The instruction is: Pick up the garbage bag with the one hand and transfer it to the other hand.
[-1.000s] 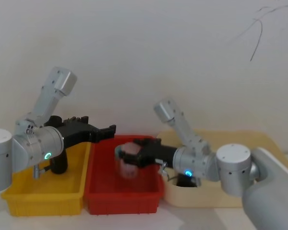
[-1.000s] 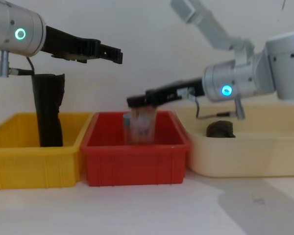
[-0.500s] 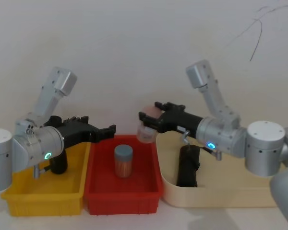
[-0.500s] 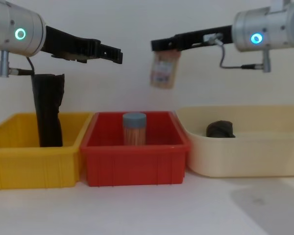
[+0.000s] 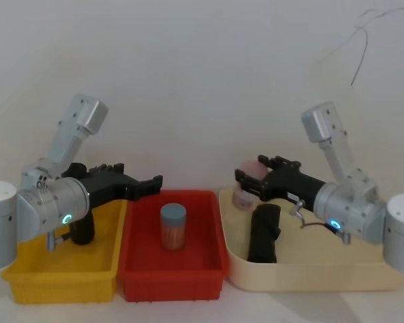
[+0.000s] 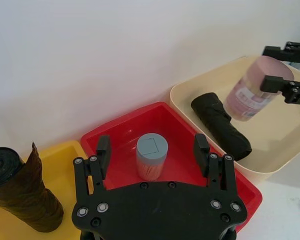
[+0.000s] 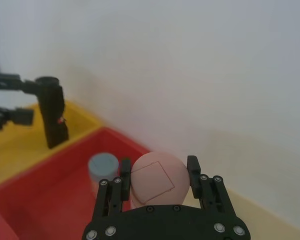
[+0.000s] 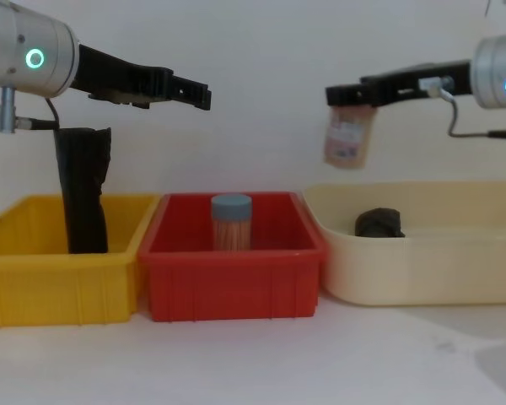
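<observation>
Head view: garbage bag [image 5: 263, 233] lies flat on the floor of the cream tray [image 5: 363, 277], near the tray's wall on the red-bin side, one rounded end toward the back wall. Nothing touches it. Lying flat with its top face exposed, it looks open to a grasp from above.

Right gripper [image 5: 249, 183], the blue-ring arm, hangs above the cream tray over its corner by the red bin, above and a little behind the bag. Jaws are clamped on a pink-lidded jar [image 5: 245, 190], held by the lid end so the jar hangs below. Probably being carried clear of the red bin, though I can't tell where it is meant to go. This gripper is busy, so it cannot receive the bag until the jar is set down.

Left gripper [image 5: 150, 183], the green-ring arm, is up in the air over the seam between yellow bin [image 5: 60, 280] and red bin [image 5: 172, 278], well apart from the cream tray, jaws spread wide and empty. It looks parked.

Red bin sits beside the cream tray and holds a grey-lidded jar [image 5: 173, 226] upright. Slim black roll [image 8: 83, 190] stands in the yellow bin, farthest from the tray.

Open room: the bag has free floor toward the tray's far end; the tray's near wall is close beside it. Air above the red bin is free for a handover.
</observation>
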